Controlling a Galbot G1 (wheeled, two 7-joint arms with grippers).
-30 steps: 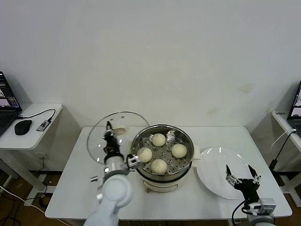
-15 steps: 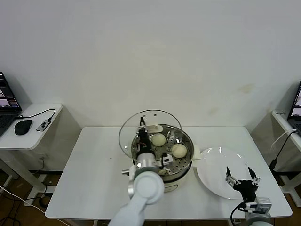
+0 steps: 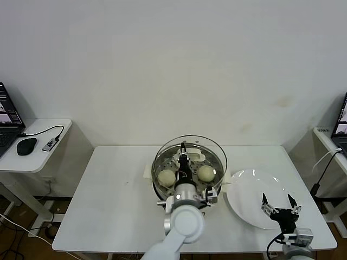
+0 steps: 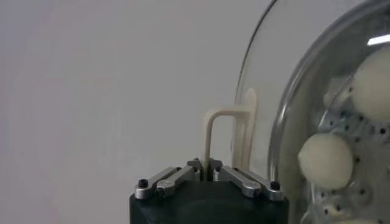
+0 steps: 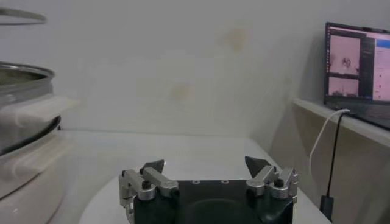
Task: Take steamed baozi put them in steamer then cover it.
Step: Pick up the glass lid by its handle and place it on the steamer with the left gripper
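Left hand [image 3: 184, 147]: above the middle of the steamer [image 3: 162, 190], fingers clamped on the cream handle [image 4: 228, 137] of the cover [image 3: 212, 149]. In the left wrist view the handle's upright leg rises from between the closed fingers.

Cover: clear glass with a metal rim, held over the steamer and roughly lined up with its rim. The right wrist view shows it is not seated but just above.

Steamer: shiny round pot with cream side handles, centre of the white desk [image 3: 108, 200].

Steamed baozi: two clearly visible through the glass in the head view, one [image 3: 166, 177] on the robot's left side of the tray, one [image 3: 205, 173] on its right. The arm hides the rest of the tray there. The left wrist view shows buns [image 4: 325, 161] resting on the perforated tray, seen through the cover.

Right hand [image 3: 278, 203]: fingers apart and holding nothing, low over the near part of the white plate [image 3: 249, 187], well apart from the steamer.

White plate: on the desk just beside the steamer, on the robot's right.

Side desk [image 3: 38, 157]: to the robot's left, carrying a black mouse [image 3: 26, 145], a cable and the edge of a laptop [image 3: 8, 122]. A second laptop [image 5: 358, 67] stands on a surface to the robot's right.
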